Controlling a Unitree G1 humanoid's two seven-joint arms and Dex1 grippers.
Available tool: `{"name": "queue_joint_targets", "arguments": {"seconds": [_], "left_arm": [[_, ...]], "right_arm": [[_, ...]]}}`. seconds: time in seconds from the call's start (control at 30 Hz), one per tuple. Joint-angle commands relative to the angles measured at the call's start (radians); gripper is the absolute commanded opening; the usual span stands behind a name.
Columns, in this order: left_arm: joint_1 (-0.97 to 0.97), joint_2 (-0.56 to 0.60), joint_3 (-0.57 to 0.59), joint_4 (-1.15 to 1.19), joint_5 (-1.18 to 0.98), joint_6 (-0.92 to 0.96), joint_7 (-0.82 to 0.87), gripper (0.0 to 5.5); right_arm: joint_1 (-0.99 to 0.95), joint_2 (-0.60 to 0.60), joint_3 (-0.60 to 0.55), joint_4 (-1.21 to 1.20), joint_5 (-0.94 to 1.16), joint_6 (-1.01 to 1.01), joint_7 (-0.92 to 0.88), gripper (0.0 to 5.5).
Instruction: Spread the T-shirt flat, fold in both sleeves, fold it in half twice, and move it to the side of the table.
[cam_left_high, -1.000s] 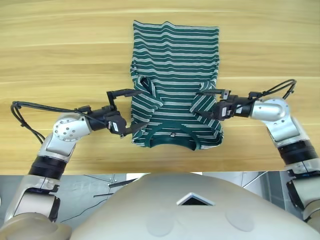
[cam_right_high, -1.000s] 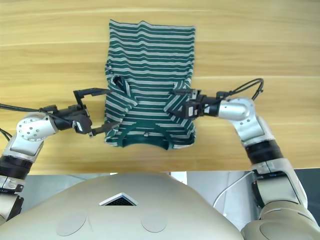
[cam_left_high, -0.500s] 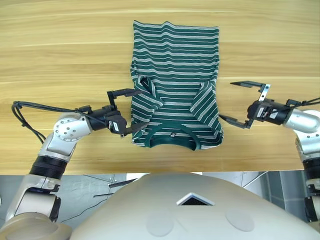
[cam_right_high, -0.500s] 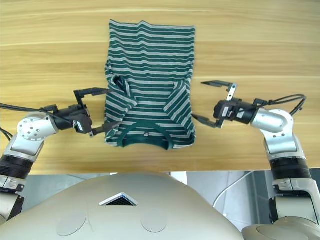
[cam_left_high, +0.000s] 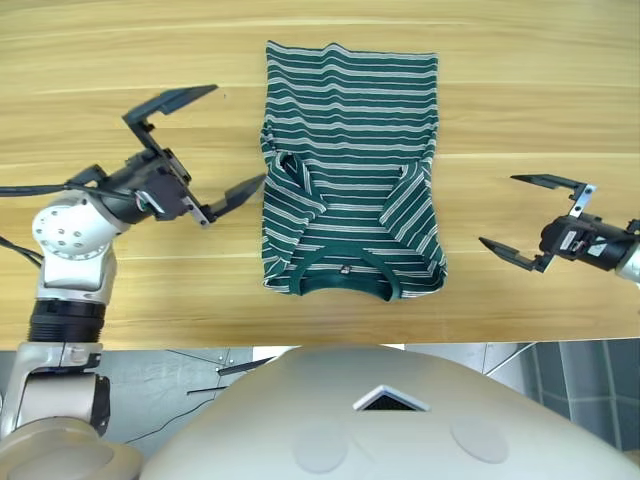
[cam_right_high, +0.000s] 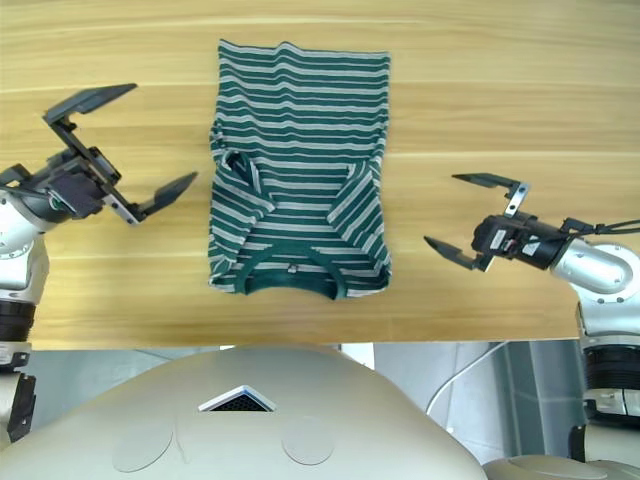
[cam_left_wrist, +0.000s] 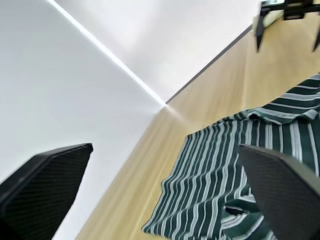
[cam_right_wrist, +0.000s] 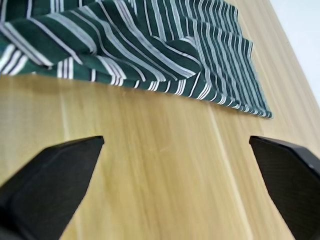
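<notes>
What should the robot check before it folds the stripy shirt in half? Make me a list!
1. Shirt lies flat on the table: ok, just small wrinkles.
2. Both sleeves folded in over the middle: ok.
3. Left gripper open and empty: ok.
4. Right gripper open and empty: ok.
5. Both grippers apart from the shirt, one on each side: ok.
6. No creases hidden under the shirt: cannot tell.
</notes>
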Motion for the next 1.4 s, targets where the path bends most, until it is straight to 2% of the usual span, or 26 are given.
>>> {"name": "queue_joint_targets", "arguments": {"seconds": [0.03, 0.47, 0.83, 1.23, 1.4], "left_arm": [[0.069, 0.075, -0.004, 0.058, 0.024, -0.011, -0.092, 5.40], [0.244, 0.128, -0.033, 0.078, 0.091, -0.053, -0.186, 5.40], [0.215, 0.088, -0.145, 0.109, 0.175, -0.043, -0.199, 5.40], [0.161, 0.044, -0.229, 0.132, 0.222, -0.031, -0.189, 5.40], [0.142, 0.028, -0.258, 0.156, 0.235, -0.038, -0.185, 5.40]], "right_arm": [[0.015, -0.015, 0.017, 0.019, -0.014, -0.015, 0.026, 5.38], [0.065, 0.006, 0.127, -0.010, 0.011, -0.056, 0.090, 5.38], [0.085, 0.008, 0.194, -0.082, 0.026, -0.054, 0.110, 5.38], [0.038, 0.038, 0.249, -0.053, -0.009, -0.049, 0.103, 5.38], [0.011, 0.050, 0.266, -0.028, -0.019, -0.053, 0.100, 4.58]]}}
